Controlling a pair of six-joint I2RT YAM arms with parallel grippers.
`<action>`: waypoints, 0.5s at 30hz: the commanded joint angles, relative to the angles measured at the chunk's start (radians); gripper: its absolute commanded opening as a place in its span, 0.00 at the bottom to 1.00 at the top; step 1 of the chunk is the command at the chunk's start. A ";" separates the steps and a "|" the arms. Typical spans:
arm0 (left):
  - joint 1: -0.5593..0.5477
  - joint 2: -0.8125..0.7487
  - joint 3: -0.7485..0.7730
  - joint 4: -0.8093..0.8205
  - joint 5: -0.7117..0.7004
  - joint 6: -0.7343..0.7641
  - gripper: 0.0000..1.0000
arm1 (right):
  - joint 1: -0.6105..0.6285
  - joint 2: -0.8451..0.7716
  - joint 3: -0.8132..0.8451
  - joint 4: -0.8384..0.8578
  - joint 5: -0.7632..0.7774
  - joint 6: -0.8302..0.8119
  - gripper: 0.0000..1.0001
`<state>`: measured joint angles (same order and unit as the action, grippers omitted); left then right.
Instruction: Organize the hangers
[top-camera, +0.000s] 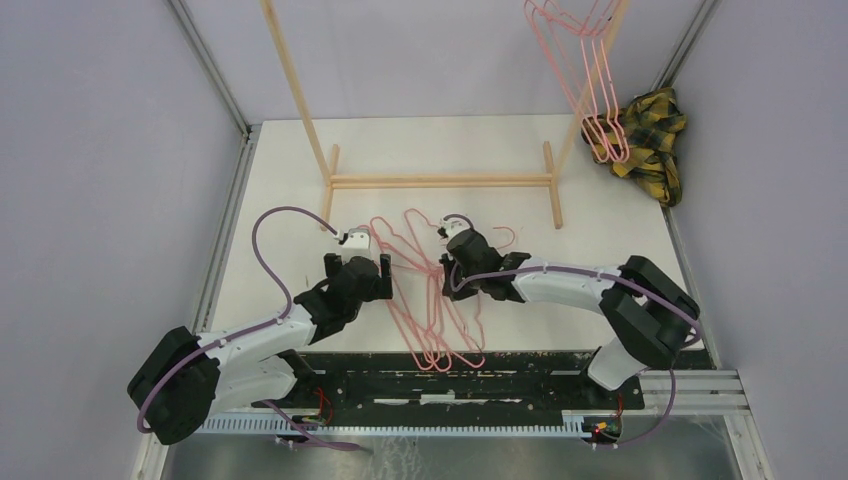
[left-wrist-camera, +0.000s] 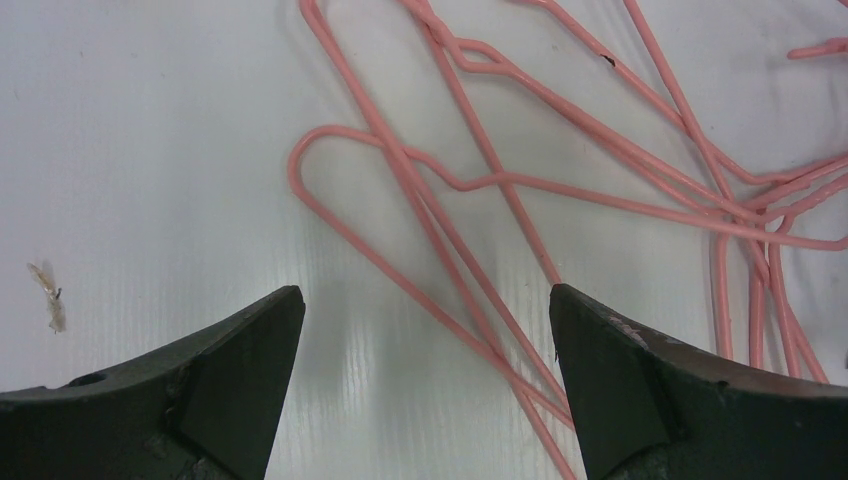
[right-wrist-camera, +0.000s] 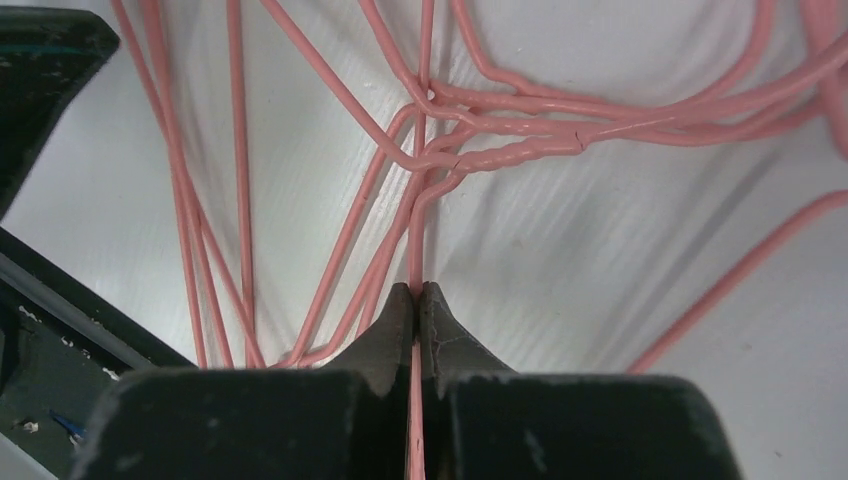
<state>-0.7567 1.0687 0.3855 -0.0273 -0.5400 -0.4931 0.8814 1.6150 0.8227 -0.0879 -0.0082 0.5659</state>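
Several pink wire hangers (top-camera: 432, 305) lie tangled on the white table between my two arms. More hangers (top-camera: 590, 85) hang from the wooden rack's top right. My left gripper (top-camera: 360, 268) hovers wide open over the left side of the pile; its wrist view shows the fingertips (left-wrist-camera: 262, 330) straddling crossing wires (left-wrist-camera: 470, 290) without touching them. My right gripper (top-camera: 455, 268) is at the pile's upper middle. In its wrist view the gripper (right-wrist-camera: 416, 292) is shut on one thin hanger wire (right-wrist-camera: 418, 235), just below the twisted neck (right-wrist-camera: 510, 155).
A light wooden rack (top-camera: 440, 181) stands across the back of the table. A yellow-black plaid cloth (top-camera: 650, 140) lies at the back right by the wall. A dark rail (top-camera: 480, 375) carrying the arm bases runs along the near edge.
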 joint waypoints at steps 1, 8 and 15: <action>-0.001 -0.001 -0.007 0.053 -0.006 -0.025 0.99 | 0.002 -0.130 0.065 -0.091 0.130 -0.075 0.01; -0.001 -0.003 -0.006 0.052 -0.002 -0.022 0.99 | 0.000 -0.119 0.095 -0.117 0.203 -0.113 0.01; -0.001 -0.028 -0.016 0.045 -0.001 -0.028 0.99 | 0.001 -0.173 0.104 -0.097 0.230 -0.125 0.01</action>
<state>-0.7570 1.0668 0.3763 -0.0223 -0.5392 -0.4931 0.8818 1.4998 0.8845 -0.2131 0.1780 0.4660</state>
